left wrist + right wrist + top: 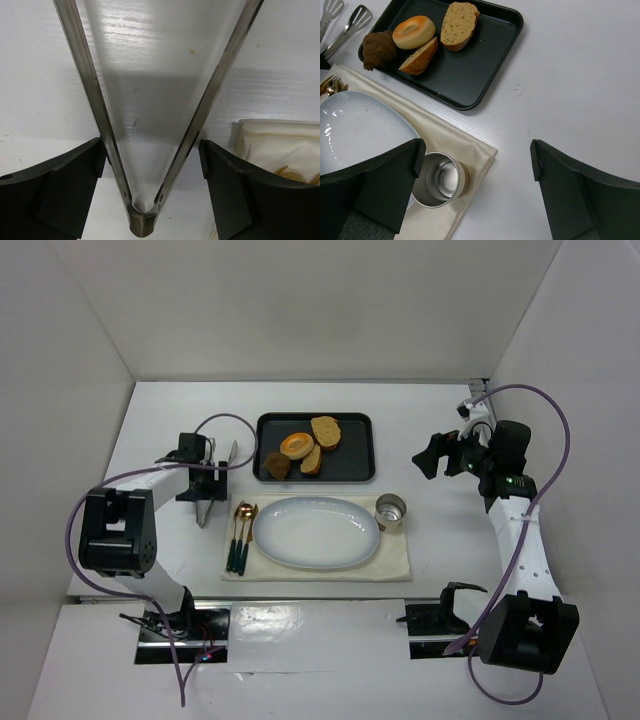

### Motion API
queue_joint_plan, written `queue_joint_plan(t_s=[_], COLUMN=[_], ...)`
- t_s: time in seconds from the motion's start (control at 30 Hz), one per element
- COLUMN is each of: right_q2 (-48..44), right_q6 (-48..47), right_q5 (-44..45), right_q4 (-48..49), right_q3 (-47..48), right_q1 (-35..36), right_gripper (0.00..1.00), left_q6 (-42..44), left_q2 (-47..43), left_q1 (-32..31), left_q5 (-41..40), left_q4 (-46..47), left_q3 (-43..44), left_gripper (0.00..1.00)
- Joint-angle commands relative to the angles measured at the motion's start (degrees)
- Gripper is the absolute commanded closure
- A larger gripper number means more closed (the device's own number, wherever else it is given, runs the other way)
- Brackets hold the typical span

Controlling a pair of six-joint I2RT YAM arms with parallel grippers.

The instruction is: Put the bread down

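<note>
The bread (311,459) (420,56), a small narrow slice with a golden crust, leans against the orange bun (296,446) (413,31) in the black tray (356,466) (470,75). Left of the tray, metal tongs (217,483) (102,120) lie on the table with their tips toward the back of the table. My left gripper (206,496) (152,150) is open and straddles the tongs near their hinge, with a narrow gap on each side. My right gripper (432,456) (477,155) hangs open and empty above the table, right of the tray.
A larger pale slice (326,432) (458,25) and a dark brown pastry (277,466) (377,49) share the tray. In front of it a white oval plate (300,552) (350,125), a steel cup (390,510) (440,180) and cutlery (240,535) sit on a beige napkin (395,562) (472,145).
</note>
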Motion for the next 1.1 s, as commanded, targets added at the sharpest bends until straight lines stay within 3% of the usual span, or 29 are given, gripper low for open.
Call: queue_joint_plan(t_s=[0.0, 0.1, 0.23, 0.37, 0.4, 0.43, 0.57, 0.87, 1.07], right_q2=[0.0, 0.0, 0.0, 0.0, 0.0, 0.0, 0.0, 0.0, -0.5], right_q6=[-0.5, -0.5, -0.5, -0.5, -0.5, -0.5, -0.5, -0.5, -0.5], right_q5=[-0.1, -0.2, -0.2, -0.2, -0.2, -0.2, -0.2, -0.7, -0.7], right_q4=[0.1, 0.1, 0.1, 0.1, 0.1, 0.1, 0.1, 0.1, 0.1], right_q3=[1.2, 1.2, 1.2, 1.2, 1.2, 1.2, 1.2, 1.2, 1.2], right_q1=[0.3, 0.3, 0.3, 0.3, 0.3, 0.3, 0.3, 0.3, 0.3], right_gripper=[0.01, 0.01, 0.01, 0.01, 0.01, 0.01, 0.01, 0.01, 0.01], left_q6=[0.6, 0.6, 0.6, 0.6, 0.1, 0.1, -1.0, -6.1, -6.1], left_q2=[0.9, 2.1, 2.7, 2.7, 2.7, 2.7, -0.8, -13.0, -16.0], left_q1=[0.8, 1.3, 1.3, 1.3, 1.3, 1.3, 1.3, 0.6, -1.5], left_q5=[0.8, 2.2, 2.2, 2.9, 2.9, 2.9, 3.6, 10.9, 15.8], left_q4=[0.1, 0.1, 0.1, -0.5, -0.5, -1.0, -1.1, -3.8, -10.1], left_q3=[1.8, 2.3, 2.3, 2.3, 2.3, 2.3, 2.8, 7.5, 14.1], left_gripper=[0.08, 0.09, 0.24, 0.48, 0.7, 0.79, 1.0, 1.0, 0.75])
